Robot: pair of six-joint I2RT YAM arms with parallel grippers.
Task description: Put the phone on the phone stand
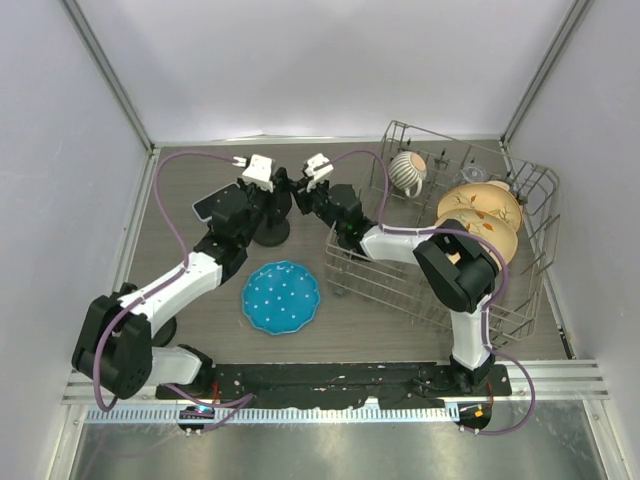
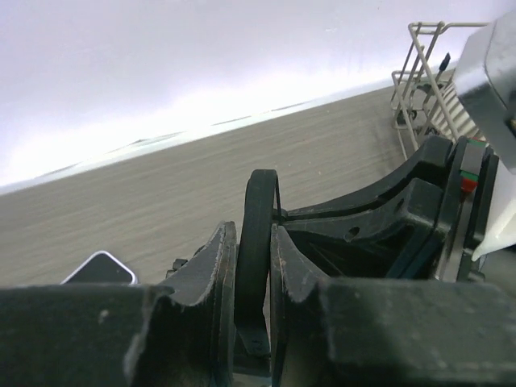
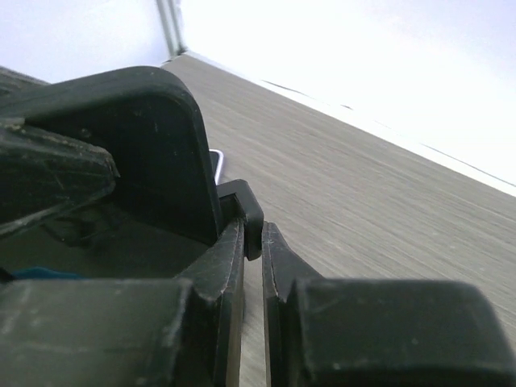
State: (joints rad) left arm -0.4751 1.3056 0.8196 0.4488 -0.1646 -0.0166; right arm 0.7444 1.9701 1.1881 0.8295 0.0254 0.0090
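Left gripper (image 2: 252, 246) is pinched on a thin black upright loop of the phone stand (image 2: 260, 201). Facing it, the right gripper (image 3: 253, 242) nips a black lip of the same stand. The phone (image 2: 100, 269) lies flat on the table (image 2: 201, 185), just left of the left gripper, off the stand.

A silver wire dish rack (image 1: 345, 270) stands on the grey-brown wood-grain worktop (image 1: 190, 175); a white ribbed mug with brown stripes (image 1: 407, 172) rests in the rack's far left corner; two beige round plates with orange leaf patterns (image 1: 478, 203) stand on edge along its right side; a blue scalloped plate flecked with white (image 1: 281, 297) lies flat just left of the rack's near end.
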